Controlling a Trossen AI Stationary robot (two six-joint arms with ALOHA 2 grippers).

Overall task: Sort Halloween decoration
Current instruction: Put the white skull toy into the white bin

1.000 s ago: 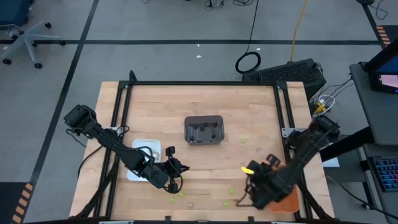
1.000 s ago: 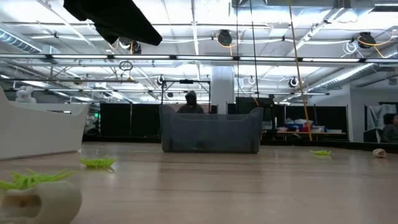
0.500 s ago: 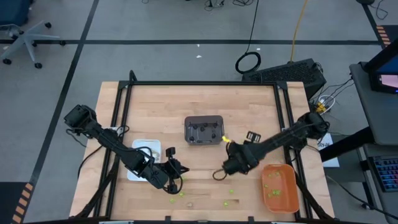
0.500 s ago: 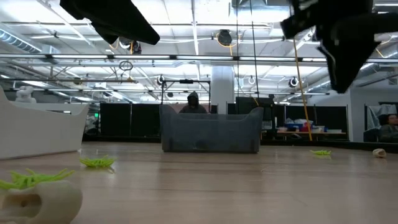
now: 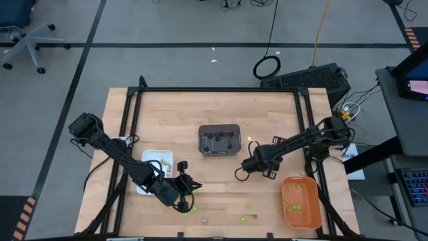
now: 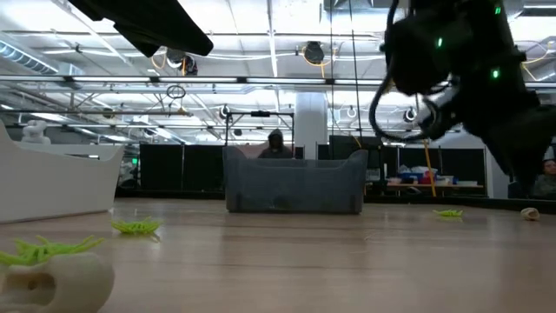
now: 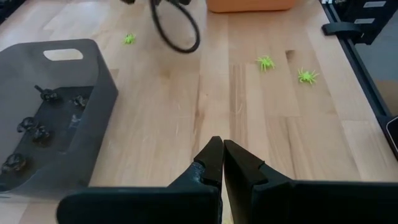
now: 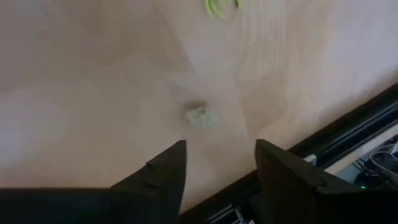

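High view: the left gripper [image 5: 187, 183] is held well above the front-left part of the wooden table [image 5: 167, 114], just beside the white tray [image 5: 148, 161], and its fingers are pressed together with nothing between them, as the left wrist view shows. The right gripper [image 5: 249, 163] hangs over the table just right of the dark grey tray [image 5: 219, 139], between that tray and the orange tray [image 5: 300, 201] at the front-right corner. In the right wrist view its two dark fingers [image 8: 165, 171] stand apart, holding nothing, over bare wood with a small pale trinket [image 8: 198, 116] lying ahead of them and a lime-green trinket [image 8: 217, 6] farther on.

The Halloween decoration is spread about. Dark spider-like trinkets [image 7: 32, 124] lie inside the dark grey tray; lime-green pieces [image 5: 292, 201] lie in the orange tray. Loose green spiders [image 5: 247, 207] rest on the table near its front edge, between the two arms, and the left wrist view shows two of them [image 7: 265, 61] side by side on the wood. From the low view, a green spider [image 6: 135, 227] and a pale tan skull-like piece [image 6: 54, 278] lie in the near foreground, and another green spider [image 6: 448, 212] lies to the right of the grey tray.

No brand, label or readable writing shows on the trays, arms or table.
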